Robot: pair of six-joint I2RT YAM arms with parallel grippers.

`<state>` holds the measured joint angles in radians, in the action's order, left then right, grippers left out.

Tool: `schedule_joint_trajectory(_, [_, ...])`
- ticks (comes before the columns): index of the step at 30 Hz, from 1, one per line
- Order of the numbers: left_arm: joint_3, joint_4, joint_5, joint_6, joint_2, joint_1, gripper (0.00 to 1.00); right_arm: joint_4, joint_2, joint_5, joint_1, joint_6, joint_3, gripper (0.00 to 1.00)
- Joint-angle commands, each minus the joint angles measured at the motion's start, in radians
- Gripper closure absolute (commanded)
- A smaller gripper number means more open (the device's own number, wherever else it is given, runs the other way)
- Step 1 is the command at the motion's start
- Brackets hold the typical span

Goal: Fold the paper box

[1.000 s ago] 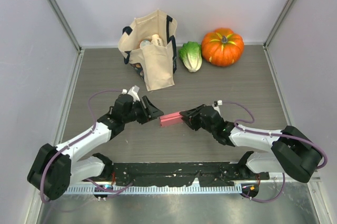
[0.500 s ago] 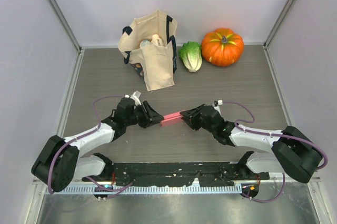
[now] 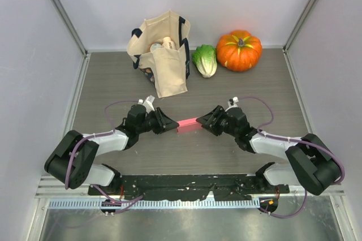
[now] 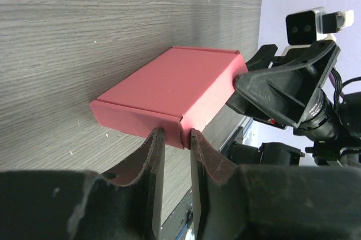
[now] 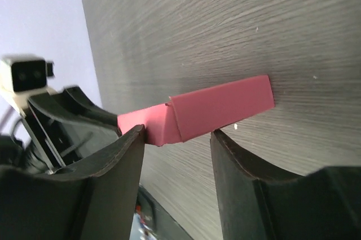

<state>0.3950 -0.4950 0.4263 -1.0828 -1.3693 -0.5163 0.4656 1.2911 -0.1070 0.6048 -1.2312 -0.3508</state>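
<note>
The paper box [image 3: 186, 123] is a slim pink folded box held above the grey table between my two grippers. In the left wrist view the box [image 4: 180, 85] shows its flat top. My left gripper [image 3: 170, 123] has its jaws nearly together, pinching the box's near corner [image 4: 174, 134]. In the right wrist view the box [image 5: 220, 107] shows a folded end flap. My right gripper [image 3: 201, 121] is open, its jaws wide apart [image 5: 177, 133], with the fingertips [image 5: 138, 136] against the box's other end.
A cream tote bag [image 3: 161, 54] with items inside stands at the back. A lettuce [image 3: 205, 60] and an orange pumpkin [image 3: 239, 50] lie to its right. Grey walls enclose the table on three sides. The black mounting rail [image 3: 181, 184] runs along the near edge.
My left gripper was open at the box's left end; it has now closed on it. The box and right gripper have shifted slightly back.
</note>
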Motion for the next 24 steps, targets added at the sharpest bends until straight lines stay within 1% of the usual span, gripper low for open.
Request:
schedule_joint_trajectory(1, [-0.044,0.102,-0.046,0.058,-0.057,0.006,0.8,-0.087,-0.057,-0.316,-0.078,0.367,-0.052,0.42])
schedule_joint_trajectory(3, [-0.042,0.122,-0.058,0.063,-0.048,0.006,0.8,-0.143,-0.09,-0.374,-0.118,0.448,-0.069,0.38])
schedule_joint_trajectory(4, [-0.041,0.125,-0.061,0.066,-0.047,0.007,0.8,-0.169,-0.119,-0.423,-0.146,0.466,-0.071,0.36])
schedule_joint_trajectory(6, [-0.033,0.144,-0.061,0.07,-0.042,0.007,0.8,-0.191,-0.142,-0.465,-0.223,0.504,-0.079,0.35])
schedule_joint_trajectory(8, [-0.031,0.15,-0.063,0.073,-0.045,0.007,0.8,-0.171,-0.148,-0.543,-0.281,0.507,-0.08,0.34])
schedule_joint_trajectory(11, [-0.022,0.15,-0.051,0.073,-0.051,0.007,0.8,-0.14,-0.095,-0.615,-0.301,0.526,-0.099,0.34])
schedule_joint_trajectory(13, [-0.021,0.151,-0.052,0.072,-0.051,0.009,0.8,-0.09,-0.066,-0.625,-0.312,0.51,-0.103,0.34])
schedule_joint_trajectory(14, [-0.021,0.153,-0.054,0.073,-0.053,0.009,0.8,-0.052,-0.037,-0.646,-0.312,0.495,-0.099,0.35])
schedule_joint_trajectory(19, [-0.022,0.156,-0.057,0.073,-0.05,0.009,0.81,0.044,0.046,-0.639,-0.313,0.48,-0.082,0.39])
schedule_joint_trajectory(23, [-0.024,0.153,-0.06,0.077,-0.059,0.009,0.81,0.172,0.131,-0.643,-0.326,0.438,-0.033,0.48])
schedule_joint_trajectory(24, [-0.027,0.151,-0.06,0.078,-0.06,0.009,0.81,0.201,0.146,-0.64,-0.332,0.437,-0.016,0.51])
